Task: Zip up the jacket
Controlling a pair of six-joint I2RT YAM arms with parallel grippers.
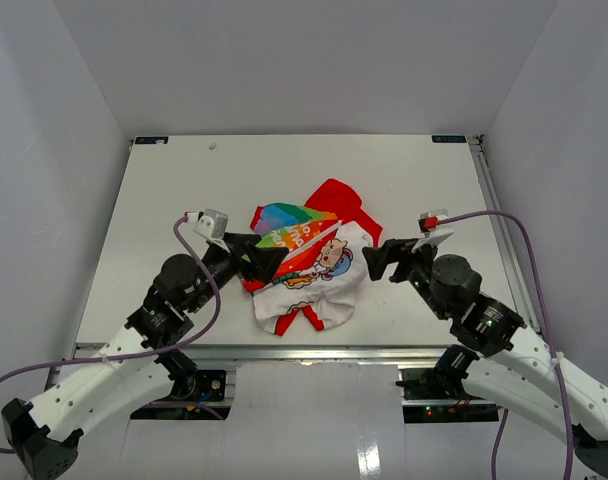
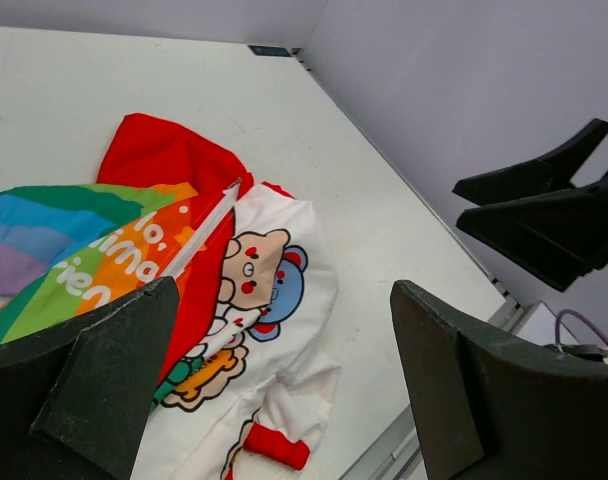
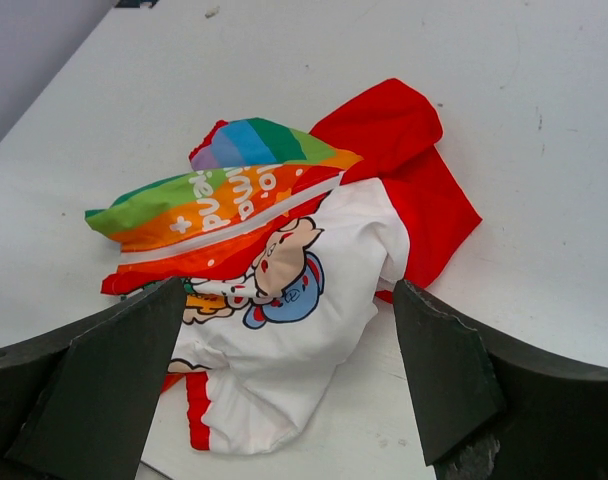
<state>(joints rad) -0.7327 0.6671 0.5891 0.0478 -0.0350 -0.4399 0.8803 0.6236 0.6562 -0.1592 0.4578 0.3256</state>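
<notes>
The jacket (image 1: pixel 309 265) lies crumpled in the middle of the table, with white fabric and a cartoon animal print toward the front, a rainbow panel at the left and red lining at the back. My left gripper (image 1: pixel 252 256) is open at the jacket's left edge; the wrist view shows the jacket (image 2: pixel 264 270) below and between its spread fingers (image 2: pixel 114 370), with nothing held. A white zipper strip (image 2: pixel 199 235) runs along the rainbow panel's edge. My right gripper (image 1: pixel 376 261) is open just right of the jacket (image 3: pixel 314 250), and its fingers (image 3: pixel 444 370) are spread apart above the cloth.
The white table (image 1: pixel 284 170) is walled in by white panels on the left, right and back. A metal rail (image 1: pixel 314 350) runs along the near edge. Purple cables (image 1: pixel 199 300) trail from both wrists. The right gripper's dark fingers (image 2: pixel 544 215) appear in the left wrist view.
</notes>
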